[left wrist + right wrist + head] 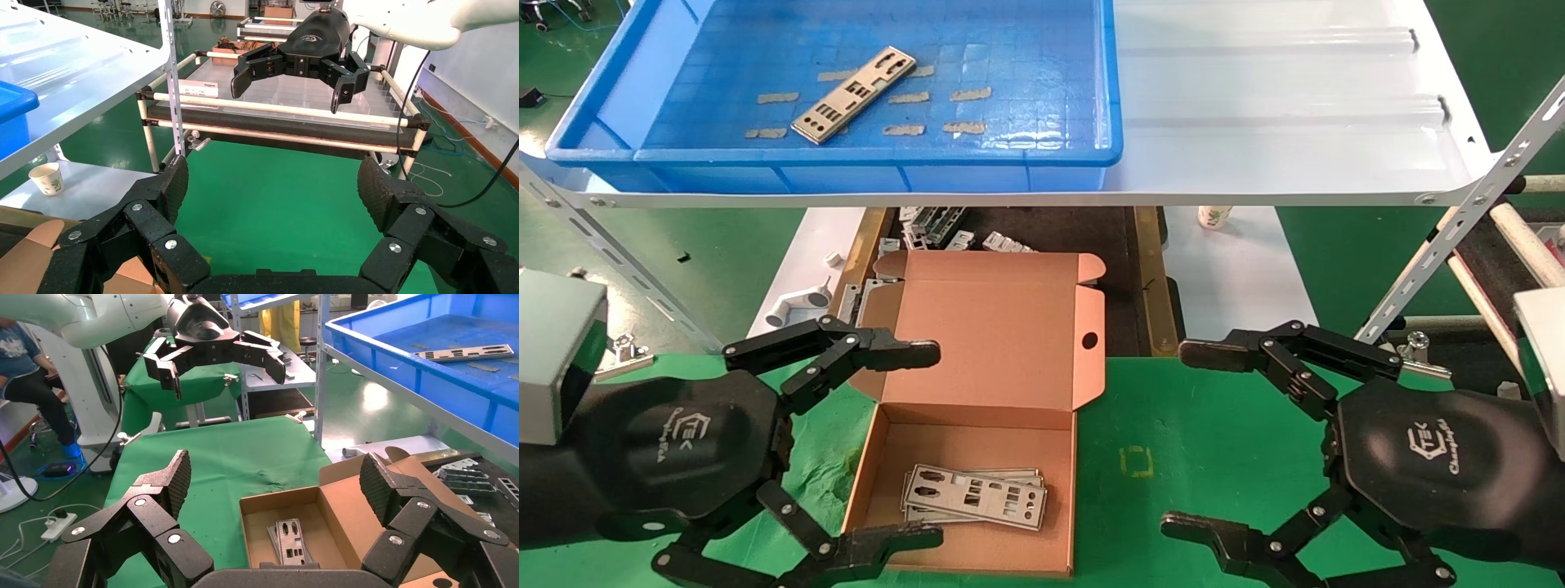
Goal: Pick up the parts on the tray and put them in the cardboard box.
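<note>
One part (854, 94) in blue tray (1009, 155), stacked parts (974, 496) in cardboard box (1009, 327), left end effector (928, 445) and right end effector (1185, 441) both spread open, empty.

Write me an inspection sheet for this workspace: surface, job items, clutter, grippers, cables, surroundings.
Surface: green cloth in front; white shelf above it.
Job's things: one part lies flat in the blue tray on the shelf; cardboard box open on the cloth, lid raised, with stacked plates inside.
Clutter: grey brackets and a white pipe elbow behind the box; paper cup below the shelf.
Grippers: left gripper open, empty, over the box's left wall; right gripper open, empty, above the cloth right of the box.
Cables: black cable and white leads on the floor.
Surroundings: green floor, roller rack, seated person.
</note>
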You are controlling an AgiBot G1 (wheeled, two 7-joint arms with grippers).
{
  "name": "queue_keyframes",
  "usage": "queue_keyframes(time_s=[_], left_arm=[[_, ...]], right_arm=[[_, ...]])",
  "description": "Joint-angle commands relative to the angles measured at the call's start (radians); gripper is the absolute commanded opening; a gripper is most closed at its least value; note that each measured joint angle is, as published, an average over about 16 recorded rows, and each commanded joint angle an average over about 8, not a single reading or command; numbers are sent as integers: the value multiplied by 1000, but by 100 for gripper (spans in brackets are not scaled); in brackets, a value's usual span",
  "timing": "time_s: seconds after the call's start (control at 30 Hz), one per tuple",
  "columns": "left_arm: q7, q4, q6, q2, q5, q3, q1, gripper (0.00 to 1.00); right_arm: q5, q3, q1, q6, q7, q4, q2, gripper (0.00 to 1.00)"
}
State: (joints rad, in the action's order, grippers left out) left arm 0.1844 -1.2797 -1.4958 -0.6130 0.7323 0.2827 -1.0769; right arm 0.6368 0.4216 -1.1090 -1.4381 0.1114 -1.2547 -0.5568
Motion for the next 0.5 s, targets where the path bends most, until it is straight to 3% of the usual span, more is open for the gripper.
queue_keyframes(time_s=[0.03,0.5], left_arm=[[0,0,0,0,0,0,0,100],[0,0,0,0,0,0,0,100]], right_arm=[[0,0,0,0,0,0,0,100],[0,0,0,0,0,0,0,100]])
